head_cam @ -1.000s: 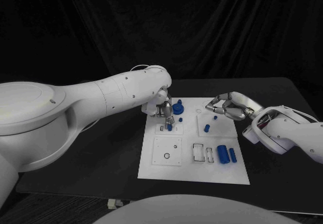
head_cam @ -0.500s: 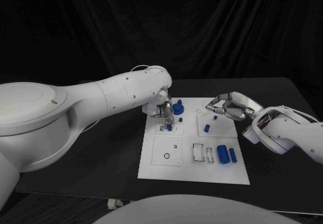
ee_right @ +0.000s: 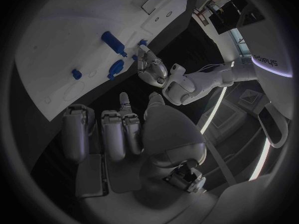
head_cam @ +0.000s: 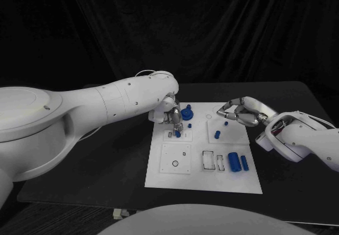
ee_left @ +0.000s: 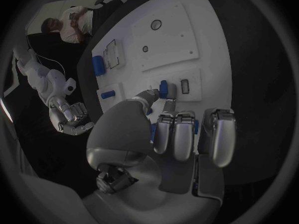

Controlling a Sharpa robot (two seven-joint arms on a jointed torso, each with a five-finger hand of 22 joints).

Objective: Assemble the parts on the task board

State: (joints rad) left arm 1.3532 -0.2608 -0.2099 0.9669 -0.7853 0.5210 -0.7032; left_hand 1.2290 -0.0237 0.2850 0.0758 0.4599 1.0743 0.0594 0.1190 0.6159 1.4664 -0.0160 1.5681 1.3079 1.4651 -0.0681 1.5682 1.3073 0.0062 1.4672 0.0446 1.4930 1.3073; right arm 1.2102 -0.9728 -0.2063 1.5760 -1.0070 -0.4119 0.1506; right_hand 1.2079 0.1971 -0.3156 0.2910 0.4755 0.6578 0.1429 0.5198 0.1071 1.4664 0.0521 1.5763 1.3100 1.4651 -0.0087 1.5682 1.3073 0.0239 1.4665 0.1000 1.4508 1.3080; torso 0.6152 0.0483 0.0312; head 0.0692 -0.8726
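Note:
The white task board (head_cam: 203, 180) lies mid-table. My left hand (head_cam: 172, 117) hovers over its far left corner, thumb and a fingertip pinching a small blue peg (head_cam: 177, 132) that stands in a square plate. In the left wrist view the peg (ee_left: 163, 88) sits between those fingertips (ee_left: 169, 102). A blue knob (head_cam: 186, 114) stands just beside that hand. My right hand (head_cam: 237, 111) hangs over the board's far right corner with fingers curled in, holding nothing. More small blue pegs (head_cam: 217, 133) stand nearby, and two blue cylinders (head_cam: 233, 161) lie at the near right.
Near the board's front are a plate with a round hole (head_cam: 175, 163) and rectangular slots (head_cam: 209, 160). Black table (head_cam: 92, 161) surrounds the board on all sides. In the right wrist view the left hand (ee_right: 152, 67) shows beyond the board (ee_right: 56, 45).

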